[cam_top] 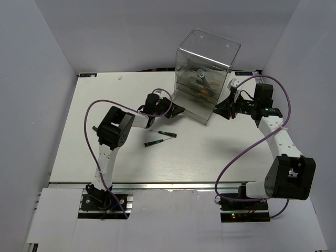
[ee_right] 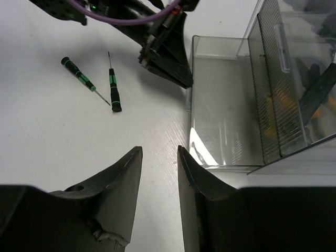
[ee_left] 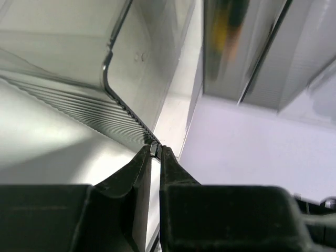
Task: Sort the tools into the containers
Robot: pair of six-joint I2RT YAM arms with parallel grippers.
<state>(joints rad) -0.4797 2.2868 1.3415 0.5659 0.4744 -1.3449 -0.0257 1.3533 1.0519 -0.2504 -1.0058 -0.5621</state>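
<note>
The smoky transparent cabinet (cam_top: 206,73) stands at the back of the table. Its bottom drawer (ee_right: 220,121) is pulled out and looks empty. My left gripper (cam_top: 181,109) is shut on the front rim of that drawer (ee_left: 131,123); the fingertips (ee_left: 164,151) pinch its ribbed corner. My right gripper (cam_top: 218,111) is open and empty (ee_right: 159,149), well above the table beside the open drawer. Two thin black-green screwdrivers (cam_top: 168,134) (cam_top: 153,142) lie on the table in front of the cabinet; they also show in the right wrist view (ee_right: 79,73) (ee_right: 113,88). Orange-handled tools (cam_top: 202,90) sit blurred inside the upper drawers.
The closed upper drawers (ee_right: 286,89) rise behind the open one. The left arm's purple cable (cam_top: 92,121) loops over the table's left side, the right arm's cable (cam_top: 247,152) over its right side. White walls enclose the table.
</note>
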